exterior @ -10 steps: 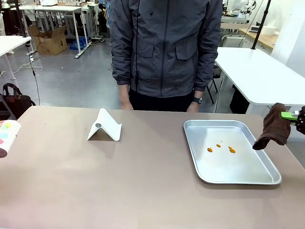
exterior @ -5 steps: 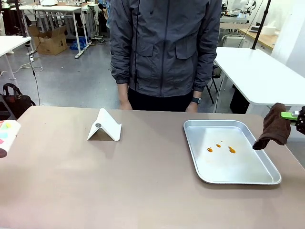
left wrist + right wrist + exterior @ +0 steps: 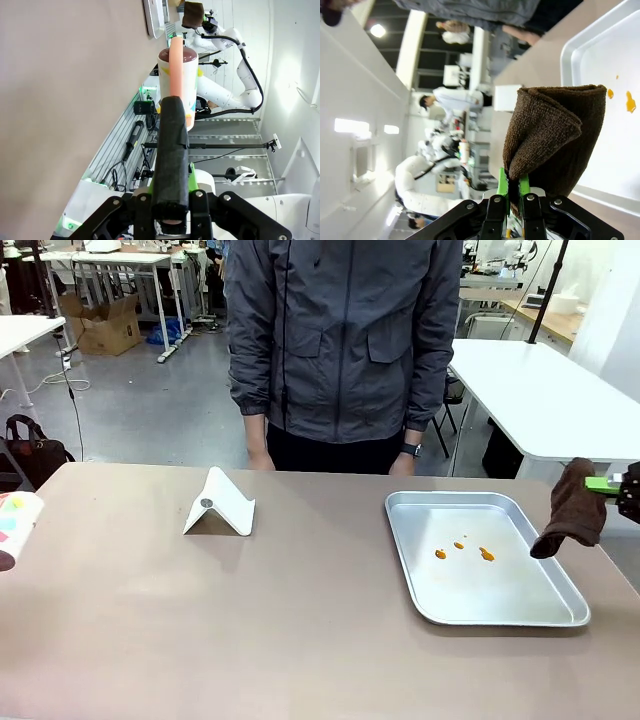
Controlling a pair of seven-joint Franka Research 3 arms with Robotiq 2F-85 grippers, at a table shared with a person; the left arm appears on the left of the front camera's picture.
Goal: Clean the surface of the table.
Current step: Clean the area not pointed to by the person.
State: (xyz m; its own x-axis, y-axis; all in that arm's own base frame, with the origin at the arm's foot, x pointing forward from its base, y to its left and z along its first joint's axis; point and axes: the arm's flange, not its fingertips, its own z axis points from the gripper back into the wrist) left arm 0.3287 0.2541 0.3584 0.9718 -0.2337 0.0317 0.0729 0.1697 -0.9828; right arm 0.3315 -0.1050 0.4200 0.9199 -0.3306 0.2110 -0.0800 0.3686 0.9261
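Note:
The taupe-brown table (image 3: pixel 200 620) stretches across the front view. At its right end, my right gripper (image 3: pixel 612 483) is shut on a folded brown cloth (image 3: pixel 572 510). The cloth hangs just above the right rim of a silver metal tray (image 3: pixel 420 580) that holds small orange spots (image 3: pixel 485 553). From the right wrist, the cloth (image 3: pixel 550 130) rises out of my gripper (image 3: pixel 512 187) over the tray (image 3: pixel 570 50). At the left edge, a white cup with coloured patches (image 3: pixel 12 525) is held tilted. In the left wrist view my left gripper (image 3: pixel 172 105) looks shut on that cup (image 3: pixel 186 80) beside the table (image 3: pixel 60 100).
A white folded stand (image 3: pixel 218 505) sits at the table's back left. A person in a grey jacket (image 3: pixel 345 340) stands at the far edge, hands down by the table. White-topped tables (image 3: pixel 540 390) stand behind on the right.
The right gripper and its cloth have edged very slightly to the left. Nothing else has visibly moved.

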